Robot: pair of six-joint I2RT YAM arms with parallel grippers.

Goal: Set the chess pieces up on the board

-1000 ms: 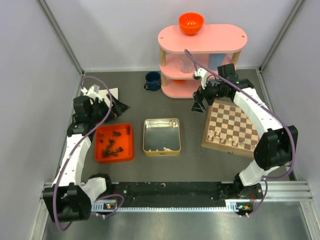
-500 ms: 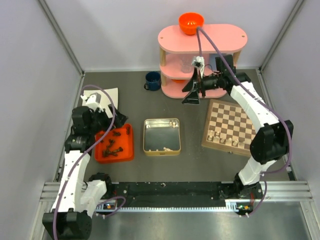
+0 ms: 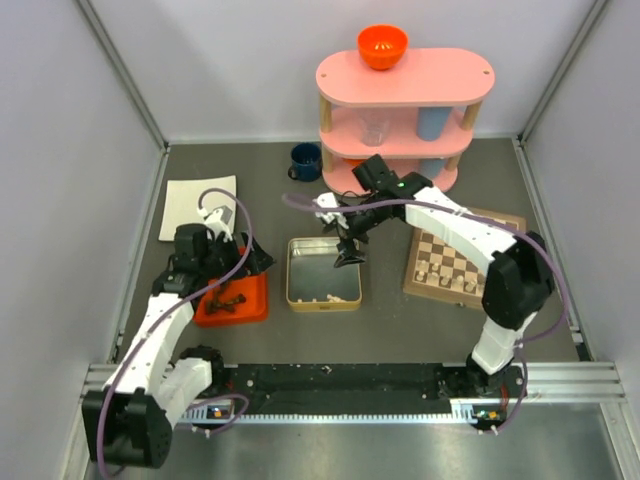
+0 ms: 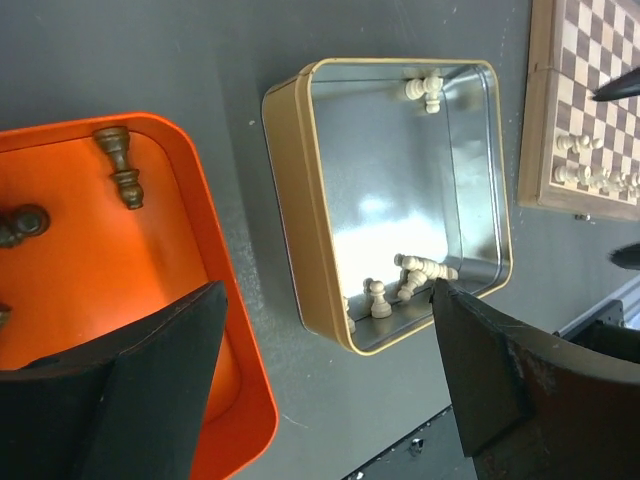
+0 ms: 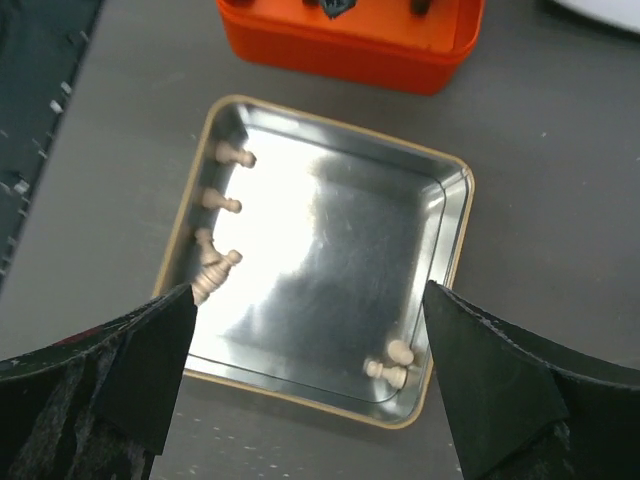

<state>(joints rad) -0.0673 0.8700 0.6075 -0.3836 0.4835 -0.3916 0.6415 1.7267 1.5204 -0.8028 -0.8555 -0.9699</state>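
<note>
The board [image 3: 470,243] lies at the right, with several pale chess pieces [image 3: 447,279] along its near edge. More pale chess pieces [image 5: 213,266] lie in the silver tin [image 3: 323,296] at the centre, along its near edge and in its far right corner. Dark chess pieces [image 4: 120,165] lie in the orange tray [image 3: 248,312] to its left. My right gripper [image 3: 349,247] hangs open over the tin's far edge, and nothing is between its fingers [image 5: 112,372]. My left gripper [image 3: 252,262] is open above the tray's right edge, empty, with the tin [image 4: 288,205] ahead of it.
A pink three-tier shelf [image 3: 405,80] with an orange bowl [image 3: 382,45] stands at the back. A blue mug [image 3: 305,160] sits left of it. A white sheet [image 3: 195,205] lies at the far left. A black rail [image 3: 340,385] runs along the near edge.
My right arm swung left from the board's far corner, past the shelf, to above the tin. My left arm came nearer and rightwards, from the white sheet to over the tray.
</note>
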